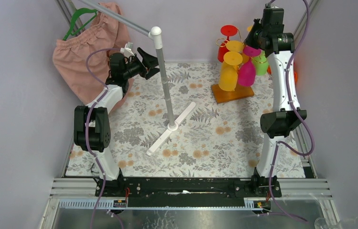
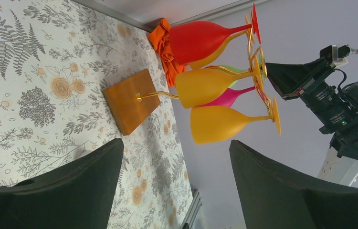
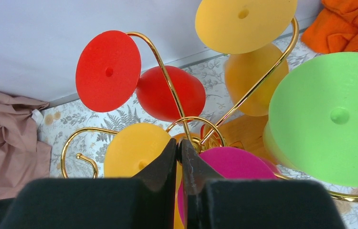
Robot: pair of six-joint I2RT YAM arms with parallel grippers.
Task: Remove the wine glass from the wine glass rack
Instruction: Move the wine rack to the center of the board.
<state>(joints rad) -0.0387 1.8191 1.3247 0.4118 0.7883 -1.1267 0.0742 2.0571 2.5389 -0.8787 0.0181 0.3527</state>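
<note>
Here, the right pincer [image 3: 179,145], tips pressed together, grips the top of the gold wine glass rack [image 1: 233,93], whose colourful wine glasses [image 3: 330,119] hang upside down at the desk's [image 1: 205,138] far right corner, while the left pincer [image 1: 149,62] gapes wide, well apart.

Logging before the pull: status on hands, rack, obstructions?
Left hand open, standing off. Right hand shut on wine glass rack top. Glasses all hung. Pole stand mid-table, clear of it.
</note>
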